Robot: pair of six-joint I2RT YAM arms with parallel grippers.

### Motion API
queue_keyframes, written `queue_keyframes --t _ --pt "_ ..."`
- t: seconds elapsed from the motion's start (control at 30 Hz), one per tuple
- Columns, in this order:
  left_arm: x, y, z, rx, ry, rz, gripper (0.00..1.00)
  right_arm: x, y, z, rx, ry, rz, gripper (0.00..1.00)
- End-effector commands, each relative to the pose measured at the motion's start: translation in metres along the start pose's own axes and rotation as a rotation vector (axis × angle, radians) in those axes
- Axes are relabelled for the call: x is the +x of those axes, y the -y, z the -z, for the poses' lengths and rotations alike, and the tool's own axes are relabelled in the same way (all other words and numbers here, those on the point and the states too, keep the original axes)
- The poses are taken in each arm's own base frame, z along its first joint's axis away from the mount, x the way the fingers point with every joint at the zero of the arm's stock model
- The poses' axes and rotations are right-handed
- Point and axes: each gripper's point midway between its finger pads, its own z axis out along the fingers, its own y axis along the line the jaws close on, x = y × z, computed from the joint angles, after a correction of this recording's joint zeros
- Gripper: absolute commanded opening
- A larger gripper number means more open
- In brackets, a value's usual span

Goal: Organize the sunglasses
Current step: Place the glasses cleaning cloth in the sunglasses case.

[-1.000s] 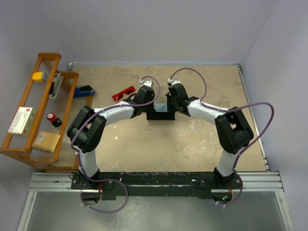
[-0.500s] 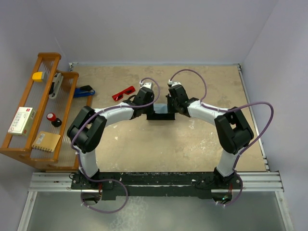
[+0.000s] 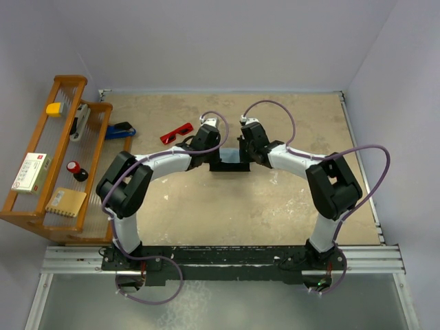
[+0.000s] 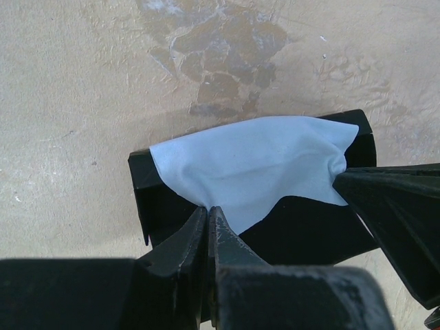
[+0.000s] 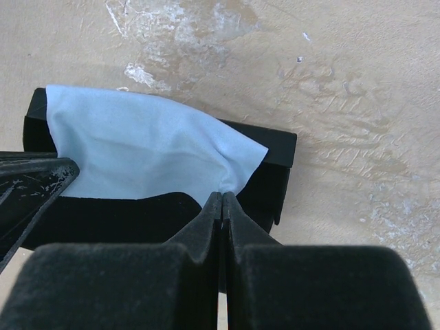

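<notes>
The red sunglasses [image 3: 177, 133] lie on the table left of and behind both grippers, untouched. A black oblong case [image 3: 230, 166] sits open between the grippers. A light blue cloth [image 4: 254, 165] is stretched over the case. My left gripper [image 4: 208, 210] is shut on the cloth's near left corner. My right gripper [image 5: 222, 196] is shut on the cloth's near right corner [image 5: 234, 175]. The cloth [image 5: 137, 148] and the case [image 5: 278, 168] also show in the right wrist view. The sunglasses are out of both wrist views.
A wooden rack [image 3: 51, 161] stands at the left with a yellow item [image 3: 53, 108], a white box [image 3: 30, 172] and other small things. A blue and black object [image 3: 119, 130] lies beside it. Walls close the table at back and right.
Both grippers have shifted slightly toward the front with the cloth held between them, and the cloth now shows more over the case. The sunglasses have not moved.
</notes>
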Motion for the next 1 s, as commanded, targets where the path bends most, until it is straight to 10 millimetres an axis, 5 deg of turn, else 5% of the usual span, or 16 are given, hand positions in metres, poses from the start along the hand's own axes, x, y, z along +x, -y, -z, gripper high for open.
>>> queue_keyframes --t 0.0,0.97 --pt "-0.006 0.003 -0.004 0.022 0.022 0.018 0.00 -0.006 0.002 -0.004 0.014 0.026 0.002 0.00" --pt "0.004 0.001 -0.015 0.026 0.000 0.026 0.00 -0.005 0.013 -0.012 0.051 0.018 0.000 0.00"
